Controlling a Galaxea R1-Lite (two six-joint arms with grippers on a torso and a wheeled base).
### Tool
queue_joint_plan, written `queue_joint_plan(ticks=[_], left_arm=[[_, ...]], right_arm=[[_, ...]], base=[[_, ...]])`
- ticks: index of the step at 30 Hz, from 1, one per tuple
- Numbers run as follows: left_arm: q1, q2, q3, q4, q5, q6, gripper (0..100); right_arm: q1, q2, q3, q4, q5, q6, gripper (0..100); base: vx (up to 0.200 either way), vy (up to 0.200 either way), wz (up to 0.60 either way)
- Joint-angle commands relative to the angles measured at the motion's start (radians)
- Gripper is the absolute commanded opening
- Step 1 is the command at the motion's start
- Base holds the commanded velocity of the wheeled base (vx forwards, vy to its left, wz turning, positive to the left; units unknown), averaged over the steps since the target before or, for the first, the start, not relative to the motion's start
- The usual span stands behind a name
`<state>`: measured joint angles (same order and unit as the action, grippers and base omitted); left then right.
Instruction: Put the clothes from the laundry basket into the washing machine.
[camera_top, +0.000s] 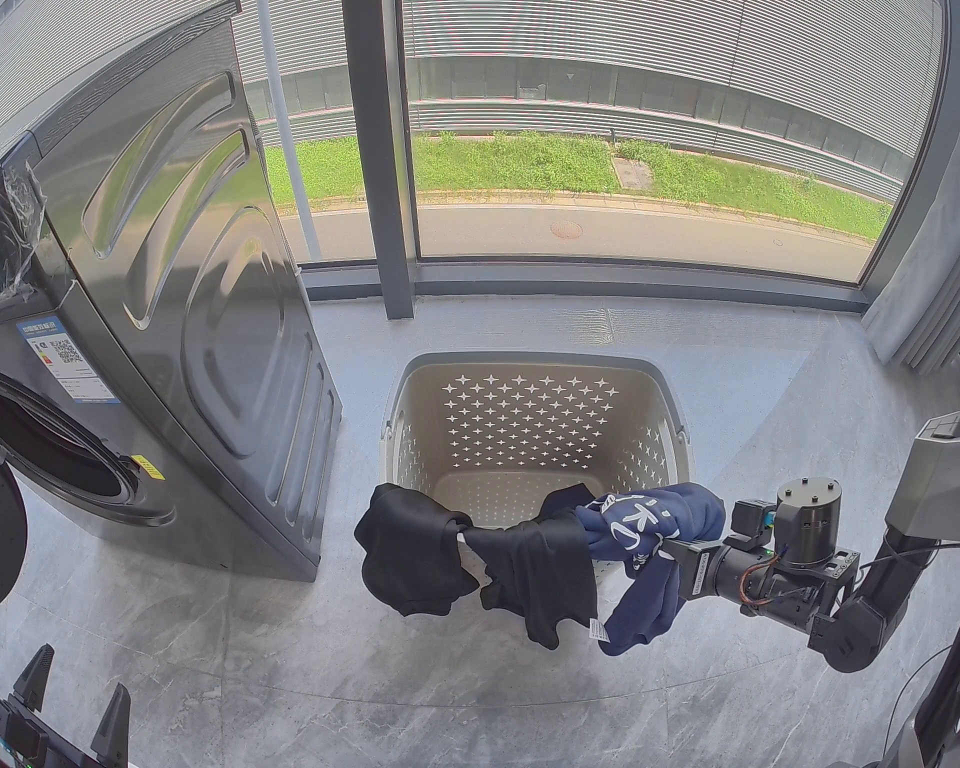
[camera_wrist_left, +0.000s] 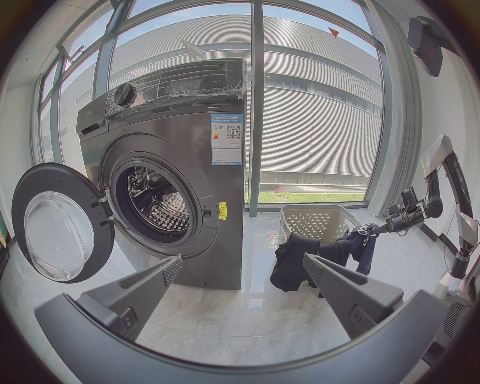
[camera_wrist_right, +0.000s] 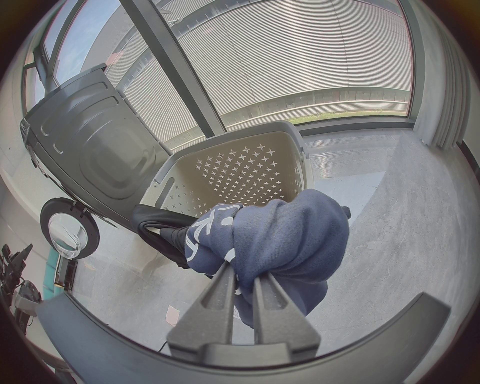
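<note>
One washing machine (camera_top: 200, 330) stands on the grey floor (camera_top: 400, 690) at the robot's left. Its round door (camera_wrist_left: 57, 230) is swung fully open, and the perforated drum (camera_wrist_left: 160, 200) shows through the opening. In the head view the door is cut off at the frame's edge. One laundry basket (camera_top: 540, 358) sits on the floor just beside the machine, in front of the window. Black clothing (camera_top: 410, 550) is draped over the basket's near rim and hangs outside it in two lumps. Whether this is one piece or two cannot be told. One navy garment (camera_top: 655, 520) with white lettering hangs at the near right corner of the basket, touching the black clothing. Part of its cloth is bunched up and hides the rest of its shape. The right gripper (camera_wrist_right: 245, 287) is at that corner. Its two fingers (camera_wrist_right: 272, 310) are clenched almost together on a fold of the navy garment, with the cloth bulging over their tips. The left gripper (camera_wrist_left: 241, 262) is low and near the robot, facing the machine. Its two fingers (camera_wrist_left: 145, 285) are spread wide apart, holding and touching nothing.
</note>
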<state>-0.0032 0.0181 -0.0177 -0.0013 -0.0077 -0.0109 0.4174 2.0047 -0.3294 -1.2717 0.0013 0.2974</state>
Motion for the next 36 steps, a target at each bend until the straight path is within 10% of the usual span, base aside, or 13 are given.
queue_joint_plan(ticks=[1, 5, 6, 26, 27, 36], left_arm=[[0.000, -0.013, 0.018, 0.000, 0.000, 0.000, 100], [0.000, -0.013, 0.018, 0.000, 0.000, 0.000, 100], [0.000, -0.013, 0.018, 0.000, 0.000, 0.000, 100], [0.000, -0.013, 0.018, 0.000, 0.000, 0.000, 100], [0.000, -0.013, 0.018, 0.000, 0.000, 0.000, 100], [0.000, -0.013, 0.018, 0.000, 0.000, 0.000, 100]], right_arm=[[0.001, -0.026, 0.006, -0.002, 0.000, 0.000, 0], [0.003, 0.025, 0.004, -0.014, -0.001, -0.001, 0], [0.003, 0.036, 0.004, -0.015, -0.001, -0.001, 100], [-0.032, 0.201, -0.134, -0.020, -0.060, -0.006, 100], [-0.031, 0.201, -0.132, -0.020, -0.060, -0.004, 0], [0.007, 0.163, -0.105, -0.046, -0.058, 0.006, 0]], base=[[0.000, 0.000, 0.00], [0.000, 0.000, 0.00], [0.000, 0.000, 0.00], [0.000, 0.000, 0.00], [0.000, 0.000, 0.00], [0.000, 0.000, 0.00]])
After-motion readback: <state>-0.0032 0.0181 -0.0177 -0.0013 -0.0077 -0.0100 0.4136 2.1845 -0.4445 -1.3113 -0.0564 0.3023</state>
